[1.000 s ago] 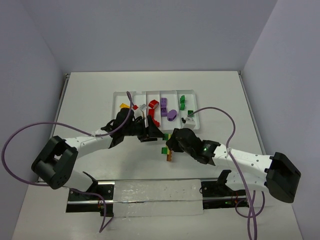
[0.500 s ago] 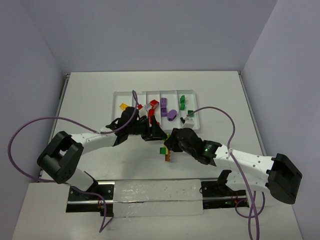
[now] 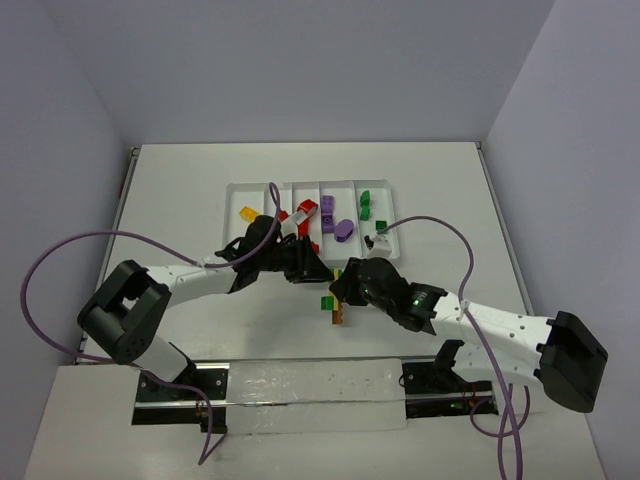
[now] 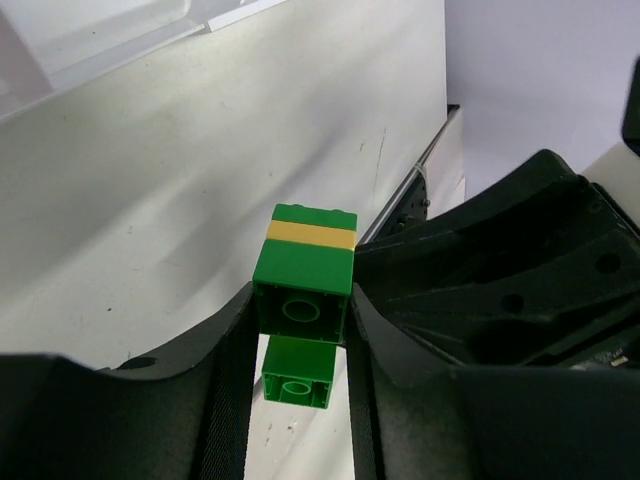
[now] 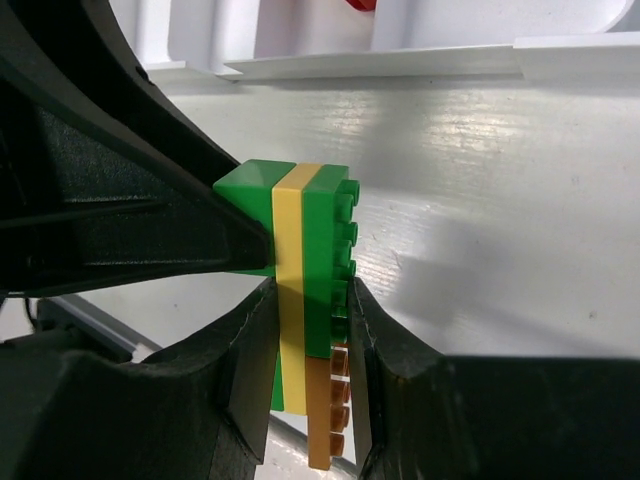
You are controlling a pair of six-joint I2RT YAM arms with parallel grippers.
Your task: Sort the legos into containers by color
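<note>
A stack of stuck-together legos [image 5: 300,260] hangs between both grippers: a long yellow plate with green pieces on both faces and an orange-brown brick [image 5: 328,410] at one end. My right gripper [image 5: 305,330] is shut on the stack's flat sides. My left gripper [image 4: 300,310] is shut on the green brick [image 4: 303,290] at the stack's other end; a second green brick [image 4: 297,375] shows beyond it. From above, the stack [image 3: 328,301] sits just in front of the containers [image 3: 240,188], a white divided tray, with the left gripper [image 3: 318,270] and right gripper [image 3: 340,285] meeting on it.
The tray holds a yellow brick [image 3: 247,212], red bricks [image 3: 305,210], purple bricks [image 3: 343,230] and green bricks [image 3: 365,205] in separate compartments. Purple cables loop over both arms. A black rail [image 3: 300,385] runs along the near table edge.
My left gripper has moved only slightly at the stack and shut on its green end brick. The right gripper has kept hold of the stack, nearly still.
</note>
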